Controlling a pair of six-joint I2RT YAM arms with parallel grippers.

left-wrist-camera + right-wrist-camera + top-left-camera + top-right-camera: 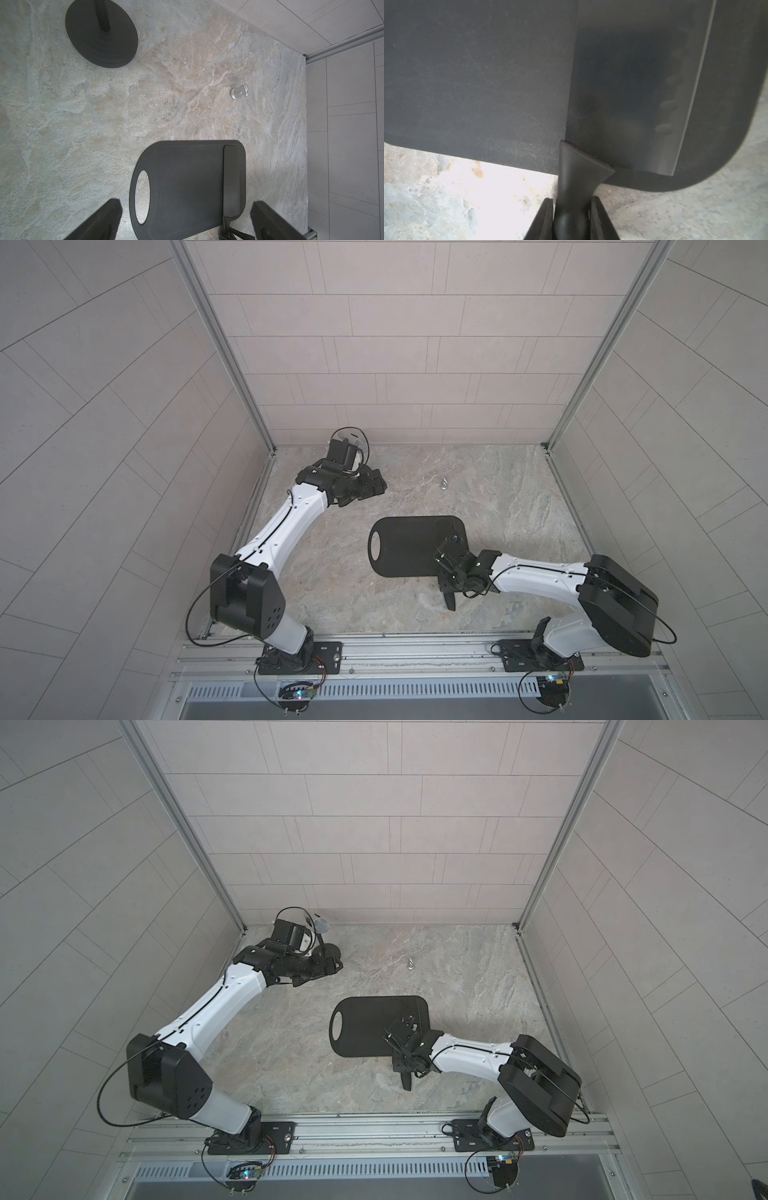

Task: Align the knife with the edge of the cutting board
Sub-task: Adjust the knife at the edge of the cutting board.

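Top views, room: in both top views we see a booth of pale grey tiled walls (395, 344) with aluminium corner posts (224, 348). Its floor is a mottled beige-grey stone table (498, 489).
Top views, board: the cutting board (407, 547) lies flat near mid-table, with its handle hole (376, 547) toward the robot's left.
Top views, knife: we make out only the handle of the knife (449, 602), jutting off the board's near long edge over the stone.
Top views, arms: the right gripper (446, 587) is down on that handle. The left gripper (365, 493) hangs near the far left corner, beside a microphone stand (322, 924).
Left wrist, surface: we see veined stone and the stand's round black base (101, 35). A small silver object (239, 93) lies well apart from the board.
Left wrist, hand: the left fingers (99, 220) are spread wide.
Left wrist, knife: the blade lies flat on the board, close along the rounded end opposite the hole.
Right wrist, hand: the right fingers (545, 218) pinch the knife handle from both sides.
Right wrist, surface: the board is matte and faintly scuffed, and the stone beside it glares bright.
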